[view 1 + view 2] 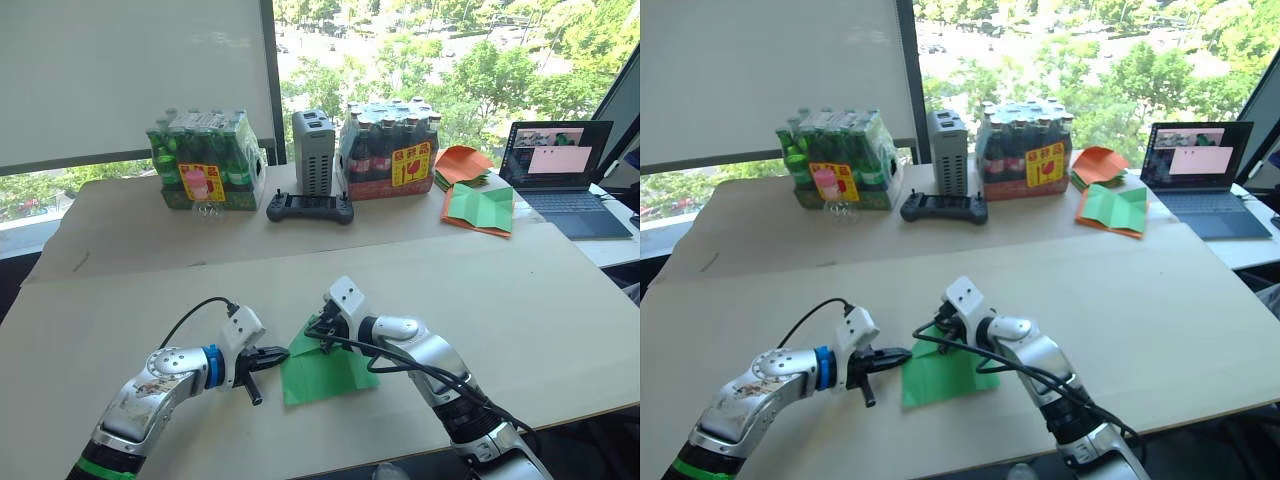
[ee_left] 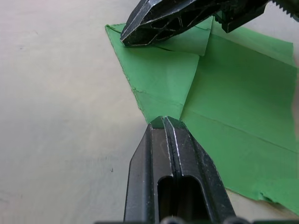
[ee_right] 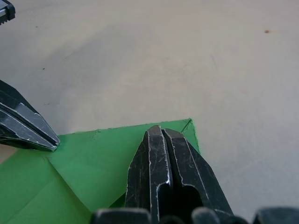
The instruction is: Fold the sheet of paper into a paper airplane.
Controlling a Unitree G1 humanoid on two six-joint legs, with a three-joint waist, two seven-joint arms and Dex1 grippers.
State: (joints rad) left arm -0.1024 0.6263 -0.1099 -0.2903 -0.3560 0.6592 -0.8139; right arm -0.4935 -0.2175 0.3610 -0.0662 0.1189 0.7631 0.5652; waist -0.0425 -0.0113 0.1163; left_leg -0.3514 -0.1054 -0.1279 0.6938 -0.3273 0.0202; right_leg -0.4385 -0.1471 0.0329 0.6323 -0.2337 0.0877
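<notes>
I see the sheet of paper (image 1: 325, 368) lying flat between my grippers. My left gripper (image 2: 164, 122), fingers clenched, tips touch its edge; my right gripper (image 3: 162, 132), also clenched, presses its folded corner.

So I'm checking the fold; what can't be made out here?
- Sheet of paper: part near the right gripper is covered by its fingers in the eye views.
- Left gripper: whether its shut tips pinch the paper edge, left wrist view.
- Bottle labels: too small to read.
</notes>
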